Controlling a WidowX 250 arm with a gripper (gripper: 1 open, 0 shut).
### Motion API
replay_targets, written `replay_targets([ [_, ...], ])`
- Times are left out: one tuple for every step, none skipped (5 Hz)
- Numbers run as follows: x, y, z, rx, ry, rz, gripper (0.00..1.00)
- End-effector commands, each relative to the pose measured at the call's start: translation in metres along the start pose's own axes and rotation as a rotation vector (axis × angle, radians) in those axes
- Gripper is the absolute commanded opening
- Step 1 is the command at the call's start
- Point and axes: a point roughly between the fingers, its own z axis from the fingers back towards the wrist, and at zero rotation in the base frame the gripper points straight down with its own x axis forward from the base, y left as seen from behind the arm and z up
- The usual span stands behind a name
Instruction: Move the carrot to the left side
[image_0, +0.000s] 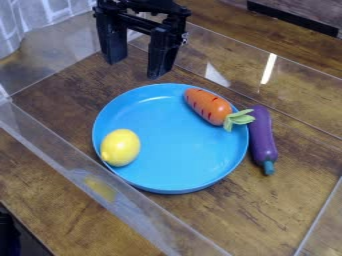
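Lemon (120, 147) and carrot (209, 105) lie on the blue plate (174, 160), carrot apart from the gripper's (140, 55) spread jaws.

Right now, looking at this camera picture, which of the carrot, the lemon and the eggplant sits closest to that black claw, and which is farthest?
Measured from the gripper, open at the top of the picture:
1. The carrot, on the upper right part of the blue plate, nearest.
2. The lemon, on the plate's left edge.
3. The eggplant, on the table right of the plate, farthest.
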Motion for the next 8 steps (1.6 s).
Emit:
replay_targets([
  [0.0, -0.006, -0.002, -0.002, 0.01, -0.003, 1.0],
  [0.004, -0.013, -0.004, -0.002, 0.015, -0.031, 1.0],
  [0.018, -0.012, -0.018, -0.003, 0.008, -0.076, 1.0],
  [0.038, -0.014, -0.031, 0.004, -0.017, -0.154, 1.0],
  [0.061, -0.032, -0.04, 0.019, -0.033, -0.273, 1.0],
  [0.083, -0.054, -0.051, 0.031, -0.044, -0.307, 1.0],
  [0.089, -0.054, -0.063, 0.038, -0.052, -0.271, 1.0],
  [0.09, -0.051, -0.071, 0.038, -0.059, -0.232, 1.0],
])
